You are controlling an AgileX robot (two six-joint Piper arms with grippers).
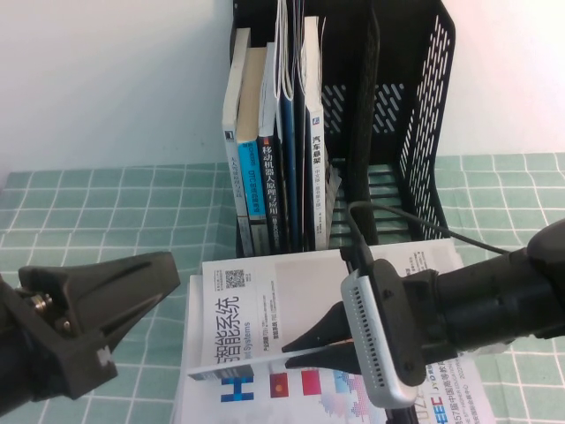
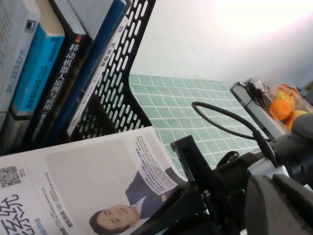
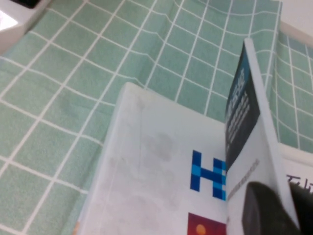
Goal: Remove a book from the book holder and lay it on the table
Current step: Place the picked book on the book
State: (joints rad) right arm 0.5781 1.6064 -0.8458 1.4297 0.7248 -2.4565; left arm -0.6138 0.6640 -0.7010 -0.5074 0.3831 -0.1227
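Observation:
The book (image 1: 265, 300), pale with a QR code, black Chinese title and a man in a dark suit (image 2: 98, 181), hangs low and tilted in front of the book holder (image 1: 406, 106). My right gripper (image 1: 320, 347) is shut on its near edge, one finger on each side of the thin sheaf (image 3: 254, 137). The book rests partly over a white magazine lying on the table (image 1: 88, 212). My left gripper (image 1: 132, 278) is shut and empty at the front left, apart from the book.
Several upright books (image 1: 274, 132) fill the holder's left slots; its right slots stand bare. The white "HEEC" magazine (image 1: 309, 389) with red and blue print lies flat under the book. A black cable (image 1: 415, 225) loops behind the right arm. Oranges (image 2: 283, 105) sit far right.

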